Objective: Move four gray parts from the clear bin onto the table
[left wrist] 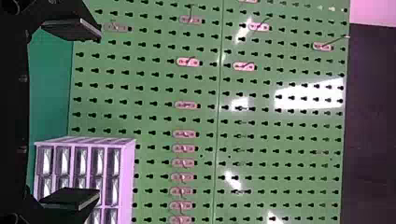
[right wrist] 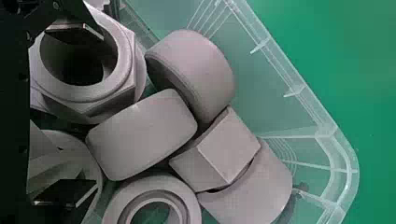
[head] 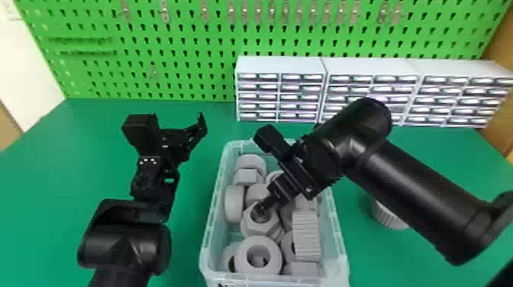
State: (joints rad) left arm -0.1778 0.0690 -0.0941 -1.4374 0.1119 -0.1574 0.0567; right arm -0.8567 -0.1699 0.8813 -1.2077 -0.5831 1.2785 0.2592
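My right gripper (head: pixel 263 208) is down inside the clear bin (head: pixel 211 213), over a hex-sided gray part (head: pixel 250 228) with a round hole. In the right wrist view my right gripper (right wrist: pixel 84 114) is open, one finger at the hole of the hex gray part (right wrist: pixel 126 51), the other over another ring; a rounded gray part (right wrist: pixel 142 135) lies just beyond the fingers. My left gripper (head: pixel 179 120) stands open and parked above the table left of the bin; in the left wrist view the left gripper (left wrist: pixel 72 112) has nothing between its fingers.
A ribbed gray part (head: pixel 389 217) sits on the green table (head: pixel 187 229) right of the bin, partly behind my right arm. White drawer cabinets (head: pixel 280 65) stand along the back right, before a green pegboard (head: pixel 183 49).
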